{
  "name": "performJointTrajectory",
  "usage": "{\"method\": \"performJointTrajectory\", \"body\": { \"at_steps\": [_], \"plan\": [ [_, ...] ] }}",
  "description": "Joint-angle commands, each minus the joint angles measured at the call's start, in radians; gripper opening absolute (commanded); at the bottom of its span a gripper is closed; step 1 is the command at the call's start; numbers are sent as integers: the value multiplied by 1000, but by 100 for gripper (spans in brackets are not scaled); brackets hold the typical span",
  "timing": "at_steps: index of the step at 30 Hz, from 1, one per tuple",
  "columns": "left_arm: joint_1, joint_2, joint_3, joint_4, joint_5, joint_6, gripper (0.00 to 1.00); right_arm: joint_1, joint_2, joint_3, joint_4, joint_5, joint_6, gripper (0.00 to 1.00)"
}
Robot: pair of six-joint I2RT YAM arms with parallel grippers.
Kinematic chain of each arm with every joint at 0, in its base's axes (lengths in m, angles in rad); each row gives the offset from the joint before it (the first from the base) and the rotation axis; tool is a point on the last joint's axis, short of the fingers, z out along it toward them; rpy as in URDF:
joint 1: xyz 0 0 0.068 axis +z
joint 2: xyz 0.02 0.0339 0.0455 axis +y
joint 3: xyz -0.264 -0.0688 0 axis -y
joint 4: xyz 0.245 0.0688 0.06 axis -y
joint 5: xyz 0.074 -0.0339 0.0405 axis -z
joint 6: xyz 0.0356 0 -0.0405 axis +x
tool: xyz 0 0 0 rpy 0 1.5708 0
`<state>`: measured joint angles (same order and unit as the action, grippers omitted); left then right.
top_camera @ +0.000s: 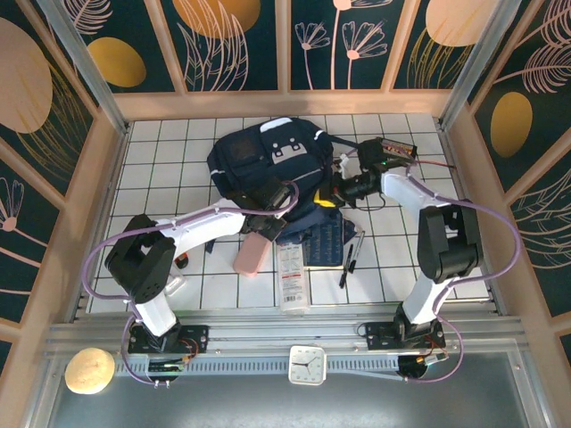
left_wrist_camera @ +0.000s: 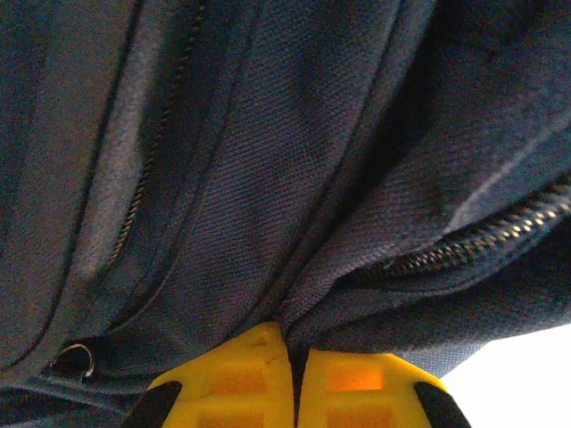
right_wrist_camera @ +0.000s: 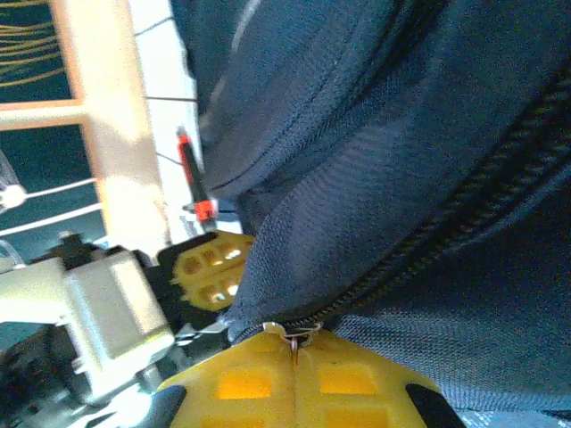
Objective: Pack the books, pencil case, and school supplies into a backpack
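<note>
- The backpack (top_camera: 259, 156) lies toward 12 o'clock on the tiled table (top_camera: 161, 178), with both arms reaching to its near edge.
- Left gripper (left_wrist_camera: 294, 343): its yellow jaws are pressed together on a fold of the backpack's navy fabric. A zip (left_wrist_camera: 486, 236) runs off toward 3 o'clock of that view.
- Right gripper (right_wrist_camera: 294, 343): its jaws are closed flat, with the small wire zip pull (right_wrist_camera: 295, 334) pinched at their tips, at the backpack's 4 o'clock corner.
- The pink case (top_camera: 252, 256) sits at 6 o'clock of the backpack, its top end under the left arm.
- The white booklet (top_camera: 292, 275) lies just right of the case. The navy book (top_camera: 326, 239) is at 5 o'clock, touching the backpack.
- Two pens (top_camera: 351, 259) lie just right of the book, under the right arm's reach.
- A black box (top_camera: 397, 147) with a cable sits at 3 o'clock, behind the right arm.
- A clock (top_camera: 306, 364) rests on the near rail.
- The right wrist view catches the left gripper's fingers (right_wrist_camera: 207, 259) beside the same fabric, and a red-and-black stick (right_wrist_camera: 192, 174), too blurred to name.
- From the top view, the left arm covers its pinch point, but the right gripper's yellow fingers show at the fabric.
</note>
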<state>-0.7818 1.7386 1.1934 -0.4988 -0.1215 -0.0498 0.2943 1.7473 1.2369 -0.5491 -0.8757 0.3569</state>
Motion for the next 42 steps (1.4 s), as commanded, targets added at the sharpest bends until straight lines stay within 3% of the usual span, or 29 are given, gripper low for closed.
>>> {"method": "performJointTrajectory", "body": {
  "at_steps": [1, 5, 12, 21, 32, 42],
  "plan": [
    [4, -16, 44, 144, -59, -52, 0, 112, 13, 35, -72, 31, 10, 0],
    [6, -56, -8, 127, -131, 13, 0, 130, -9, 48, -20, 45, 57, 28],
    [24, -148, -117, 135, -173, 92, 0, -6, -60, -20, -36, 41, 50, 46],
    [24, -157, -129, 147, -156, 106, 0, -55, -5, 25, 1, 78, 87, 45],
    [24, -163, -151, 157, -142, 117, 0, -54, 112, 189, 27, 67, 152, 45],
    [23, -191, -185, 167, -135, 105, 0, -35, 195, 229, 18, 107, 159, 45]
  ]
}}
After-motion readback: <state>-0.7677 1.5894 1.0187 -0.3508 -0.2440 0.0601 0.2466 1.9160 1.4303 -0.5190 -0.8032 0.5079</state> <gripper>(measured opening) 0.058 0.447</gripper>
